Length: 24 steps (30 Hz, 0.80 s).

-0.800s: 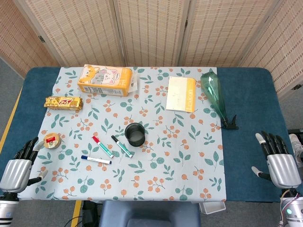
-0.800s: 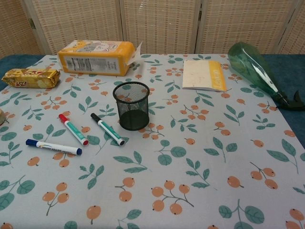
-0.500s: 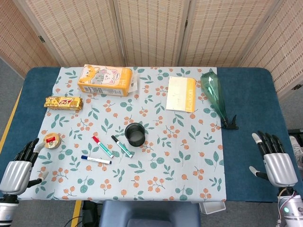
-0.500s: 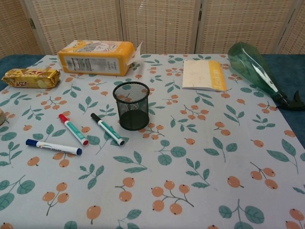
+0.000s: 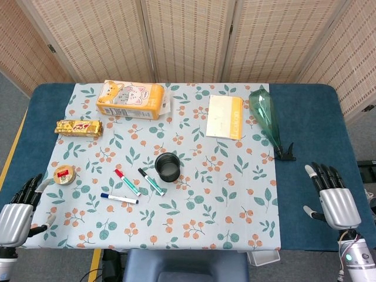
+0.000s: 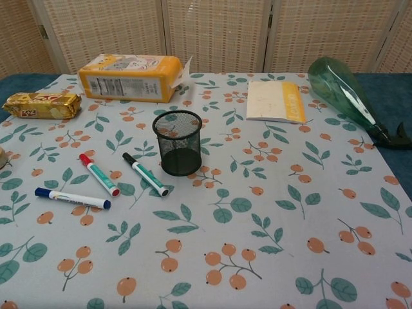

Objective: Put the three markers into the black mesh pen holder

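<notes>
The black mesh pen holder stands upright near the middle of the floral tablecloth. The three markers lie flat just to its left: the black-capped marker nearest it, the red-capped marker beside that, and the blue-capped marker a little nearer the table's front edge. None touches the holder.

Both hands are well apart from them, at the front corners of the table. The left hand sits off the cloth's left edge, fingers spread, holding nothing. The right hand is over the blue table surface at the far right, fingers likewise apart and empty. The chest view shows neither hand.
</notes>
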### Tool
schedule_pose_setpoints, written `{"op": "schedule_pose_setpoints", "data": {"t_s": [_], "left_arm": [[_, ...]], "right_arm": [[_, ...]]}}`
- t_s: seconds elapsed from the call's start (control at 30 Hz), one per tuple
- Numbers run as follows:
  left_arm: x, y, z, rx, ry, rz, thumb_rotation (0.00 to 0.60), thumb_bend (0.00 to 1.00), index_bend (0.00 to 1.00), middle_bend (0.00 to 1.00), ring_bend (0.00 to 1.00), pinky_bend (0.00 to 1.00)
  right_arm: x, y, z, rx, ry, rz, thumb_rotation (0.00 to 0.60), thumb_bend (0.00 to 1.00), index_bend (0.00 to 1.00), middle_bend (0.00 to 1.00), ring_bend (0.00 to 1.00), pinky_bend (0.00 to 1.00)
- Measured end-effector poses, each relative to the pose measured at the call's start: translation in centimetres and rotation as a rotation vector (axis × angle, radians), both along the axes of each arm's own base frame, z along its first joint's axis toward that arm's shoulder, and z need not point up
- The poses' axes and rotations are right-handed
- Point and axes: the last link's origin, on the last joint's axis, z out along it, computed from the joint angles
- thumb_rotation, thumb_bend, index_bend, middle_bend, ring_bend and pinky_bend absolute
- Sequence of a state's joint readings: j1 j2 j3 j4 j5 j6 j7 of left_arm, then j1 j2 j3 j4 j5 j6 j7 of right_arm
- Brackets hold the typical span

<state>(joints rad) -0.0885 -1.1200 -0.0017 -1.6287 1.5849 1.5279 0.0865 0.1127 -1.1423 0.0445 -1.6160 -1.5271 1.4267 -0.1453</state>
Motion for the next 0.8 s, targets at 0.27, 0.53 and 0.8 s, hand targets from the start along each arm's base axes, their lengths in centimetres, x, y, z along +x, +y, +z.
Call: {"op": "schedule_pose_setpoints", "data": {"t_s": [0.27,0.53,0.8], "left_arm": [[0.3,0.5,-0.1,0.038,0.01,-0.111,0.6,0.27,0.01,0.61,0.73,0.77],[0.3,1.1,-0.2,0.1,-0.026,-0.19,0.6,0.27,0.2,1.0,0.93,0.93],[1.1,2.2,-1.6,-0.071,-0.167,-0.212,0.6,0.27,0.39,1.0,0.97,0.98]], "right_arm": [[-0.2,0.0,0.3,-0.015,-0.005,-0.006,0.6,0.11,0.0,0.0,0.0,0.0],[-0.2,0.1,0.3,-0.019,-0.004,-0.005,0.6,0.11,0.0,0.0,0.0,0.0],[-0.4,-0.4,0.4,-0.012,-0.005,-0.015,0.6,0.11,0.0,0.0,0.0,0.0]]}}
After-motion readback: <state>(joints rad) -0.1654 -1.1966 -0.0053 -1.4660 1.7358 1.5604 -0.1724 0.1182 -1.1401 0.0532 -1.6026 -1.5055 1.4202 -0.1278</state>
